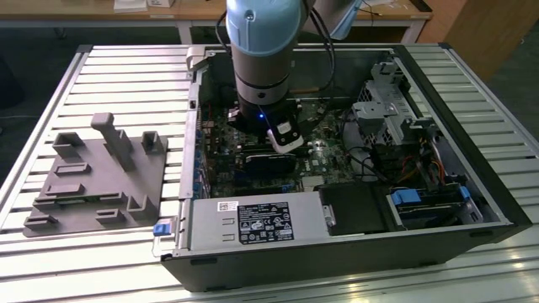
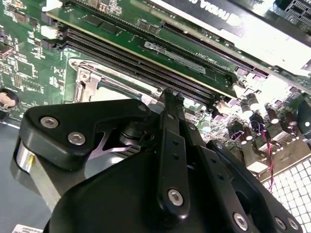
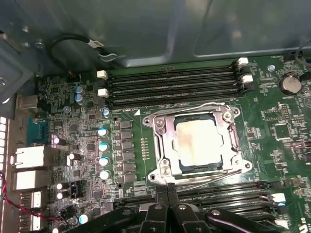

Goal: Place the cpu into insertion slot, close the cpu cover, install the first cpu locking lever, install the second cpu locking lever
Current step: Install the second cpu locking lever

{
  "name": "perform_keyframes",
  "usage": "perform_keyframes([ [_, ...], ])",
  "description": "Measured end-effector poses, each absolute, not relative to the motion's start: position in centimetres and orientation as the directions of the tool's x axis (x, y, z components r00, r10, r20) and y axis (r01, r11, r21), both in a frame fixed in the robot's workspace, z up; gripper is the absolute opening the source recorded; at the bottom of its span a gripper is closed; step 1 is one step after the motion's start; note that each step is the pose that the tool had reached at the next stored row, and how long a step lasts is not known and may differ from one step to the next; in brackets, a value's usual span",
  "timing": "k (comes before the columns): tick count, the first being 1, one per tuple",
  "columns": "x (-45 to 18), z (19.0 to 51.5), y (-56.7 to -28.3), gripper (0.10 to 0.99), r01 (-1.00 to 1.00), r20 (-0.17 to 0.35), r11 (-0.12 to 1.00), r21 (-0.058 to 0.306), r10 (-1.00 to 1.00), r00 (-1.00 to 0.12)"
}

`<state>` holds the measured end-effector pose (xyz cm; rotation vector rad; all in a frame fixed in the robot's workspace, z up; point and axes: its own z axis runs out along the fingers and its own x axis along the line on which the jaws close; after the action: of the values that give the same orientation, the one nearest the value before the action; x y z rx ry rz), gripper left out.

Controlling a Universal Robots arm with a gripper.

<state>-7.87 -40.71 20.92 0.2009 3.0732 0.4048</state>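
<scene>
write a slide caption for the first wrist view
Gripper shut, fingertips beside the socket's edge, with the cpu seated under the closed cpu cover on the motherboard.

socket (image 2: 104, 90): mostly behind gripper (image 2: 170, 97) in second wrist view | gripper body cut by picture edge in first wrist view | arm (image 1: 261, 57) hides socket in exterior view
</scene>
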Motion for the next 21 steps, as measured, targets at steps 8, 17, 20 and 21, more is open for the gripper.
perform_keyframes([
  [8, -7.9, 20.3, -40.7, 0.106, 0.123, -0.015, 0.952, 0.279, 0.133, -0.991],
  [17, -8.0, 19.8, -40.7, 0.106, 0.123, -0.015, 0.95, 0.285, 0.133, -0.991],
  [20, -8.1, 19.7, -40.7, 0.106, 0.123, -0.014, 0.95, 0.285, 0.133, -0.991],
  [21, -8.1, 19.7, -40.7, 0.106, 0.123, -0.015, 0.95, 0.285, 0.133, -0.991],
])
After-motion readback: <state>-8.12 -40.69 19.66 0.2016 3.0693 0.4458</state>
